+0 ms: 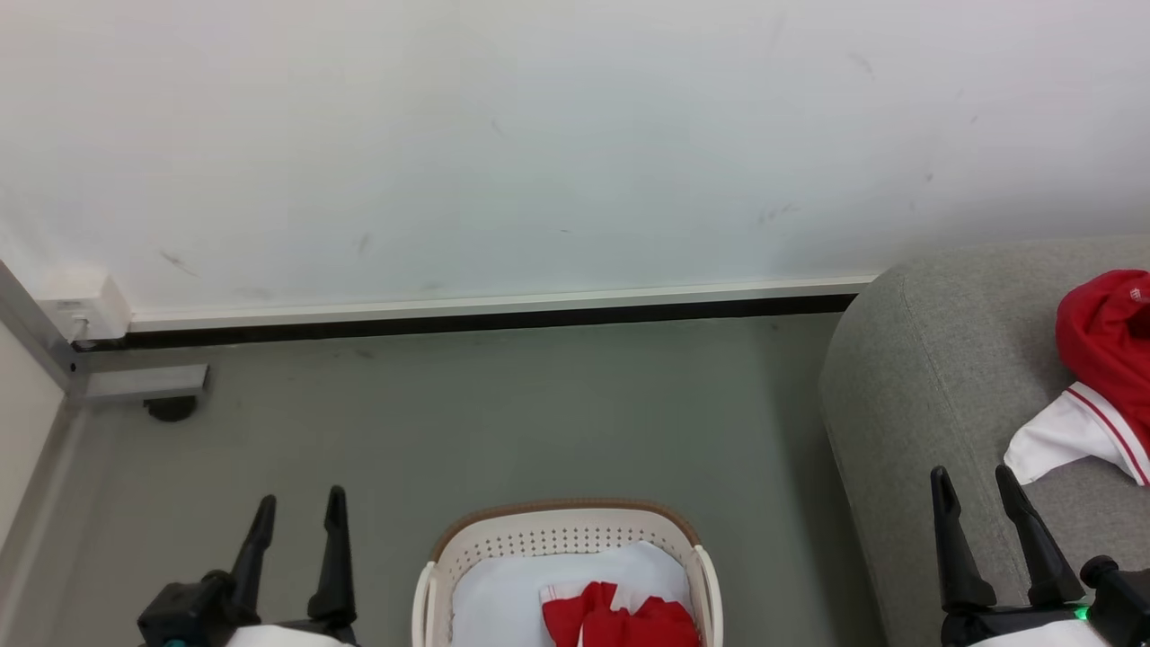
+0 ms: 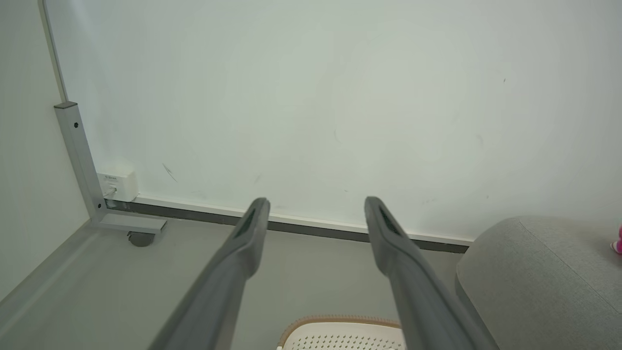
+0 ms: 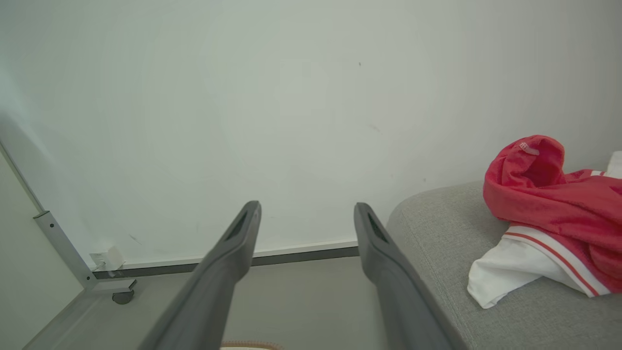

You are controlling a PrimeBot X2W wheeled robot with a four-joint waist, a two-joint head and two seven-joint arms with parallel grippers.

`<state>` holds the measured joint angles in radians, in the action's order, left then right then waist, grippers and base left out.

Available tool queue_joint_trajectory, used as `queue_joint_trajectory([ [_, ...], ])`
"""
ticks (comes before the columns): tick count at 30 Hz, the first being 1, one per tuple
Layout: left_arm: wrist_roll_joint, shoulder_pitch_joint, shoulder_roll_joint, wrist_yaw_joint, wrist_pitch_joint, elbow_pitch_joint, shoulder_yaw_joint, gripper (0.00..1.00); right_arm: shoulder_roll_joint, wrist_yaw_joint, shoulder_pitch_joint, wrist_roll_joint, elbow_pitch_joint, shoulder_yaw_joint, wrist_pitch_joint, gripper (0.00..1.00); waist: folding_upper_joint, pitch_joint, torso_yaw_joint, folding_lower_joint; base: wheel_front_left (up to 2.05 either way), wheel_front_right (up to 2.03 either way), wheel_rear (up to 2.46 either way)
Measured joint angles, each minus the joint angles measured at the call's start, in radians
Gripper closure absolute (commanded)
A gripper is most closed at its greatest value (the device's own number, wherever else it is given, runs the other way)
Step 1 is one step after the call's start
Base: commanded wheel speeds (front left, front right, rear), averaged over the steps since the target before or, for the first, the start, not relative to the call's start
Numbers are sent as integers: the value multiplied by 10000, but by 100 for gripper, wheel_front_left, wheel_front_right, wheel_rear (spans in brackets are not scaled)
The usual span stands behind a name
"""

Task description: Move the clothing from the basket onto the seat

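The cream basket (image 1: 566, 530) with its brown rim stands on the floor at the bottom centre, and its far rim (image 2: 340, 323) also peeks into the left wrist view. Inside lies a red garment (image 1: 620, 615) on a white liner (image 1: 512, 593). Another red and white garment (image 1: 1101, 377) (image 3: 554, 214) rests on the grey sofa (image 1: 925, 377) (image 3: 437, 228) at the right. My left gripper (image 1: 299, 509) (image 2: 316, 206) hovers open and empty, left of the basket. Over the sofa's front edge my right gripper (image 1: 975, 482) (image 3: 306, 209) is open and empty too, just short of the garment's white panel.
A white wall with a dark skirting strip (image 1: 485, 319) runs behind. A metal frame leg on a castor (image 1: 144, 386) and a small white box (image 1: 81, 310) sit in the left corner. Grey floor (image 1: 539, 413) stretches between wall, basket and sofa.
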<state>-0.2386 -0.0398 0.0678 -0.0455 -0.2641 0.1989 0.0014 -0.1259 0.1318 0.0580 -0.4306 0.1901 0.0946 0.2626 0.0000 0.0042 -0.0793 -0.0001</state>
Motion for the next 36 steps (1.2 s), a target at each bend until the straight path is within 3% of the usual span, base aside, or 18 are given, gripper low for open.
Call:
queue_joint_trajectory([
  [13,351,-17,-161,-324,0,52,251,0,44,0,-5,98,113,-13,0,0,1,59,-22,1,0,0,0],
  [36,328,-181,-184,-362,0,146,205,0,17,0,172,111,142,155,2,0,0,291,-140,1,0,0,0],
])
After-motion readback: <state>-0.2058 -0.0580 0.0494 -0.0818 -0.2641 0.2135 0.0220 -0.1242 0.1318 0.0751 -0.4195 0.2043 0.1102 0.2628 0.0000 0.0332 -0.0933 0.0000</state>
